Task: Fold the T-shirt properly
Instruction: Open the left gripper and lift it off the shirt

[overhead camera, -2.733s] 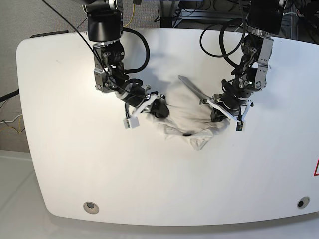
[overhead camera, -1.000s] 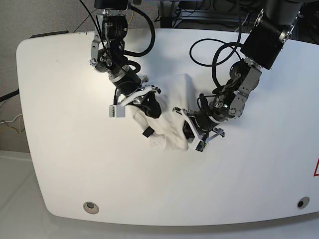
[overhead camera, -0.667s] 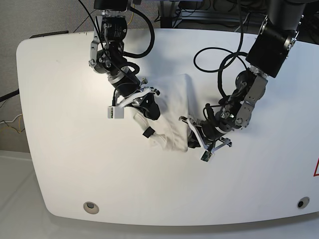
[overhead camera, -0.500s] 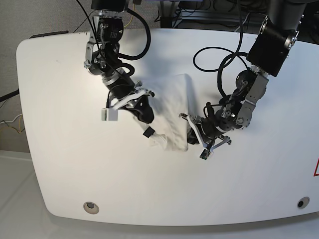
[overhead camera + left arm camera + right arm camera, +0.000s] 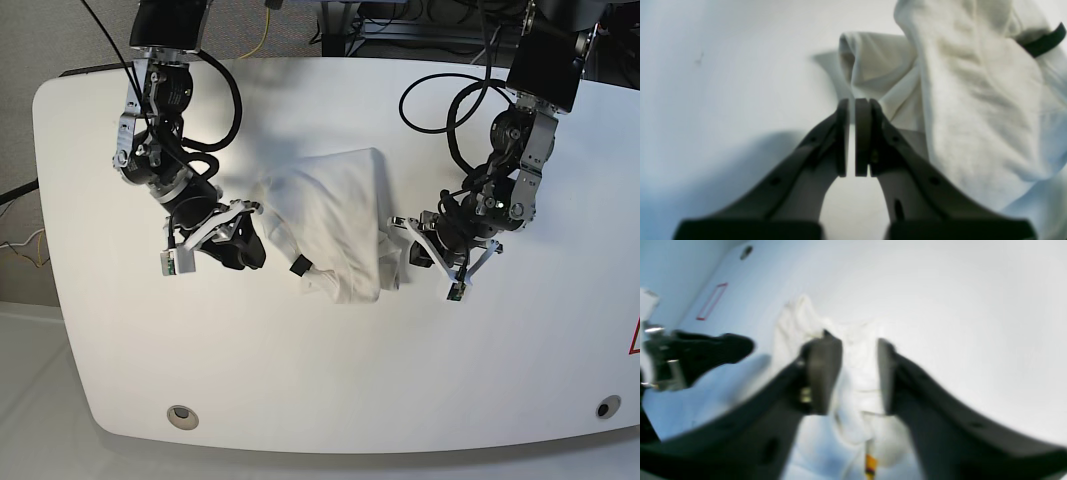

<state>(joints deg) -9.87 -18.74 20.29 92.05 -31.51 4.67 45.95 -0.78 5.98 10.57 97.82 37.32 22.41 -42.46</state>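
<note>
Shirt bunched mid-table, one arm on each side of it.
Left wrist view: the left gripper [image 5: 852, 103] is clenched on nothing, its tips just beside the T-shirt [image 5: 973, 100]. Right wrist view: the right gripper [image 5: 858, 346] has parted jaws, nothing between them. Base view: the T-shirt sits crumpled on the table [image 5: 330, 390], between both grippers.

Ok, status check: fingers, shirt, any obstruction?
Left gripper shut, empty, beside T-shirt. Right gripper fingers apart, nothing between them. Shirt bunched mid-table, not flat. Nothing else in the way.
</note>
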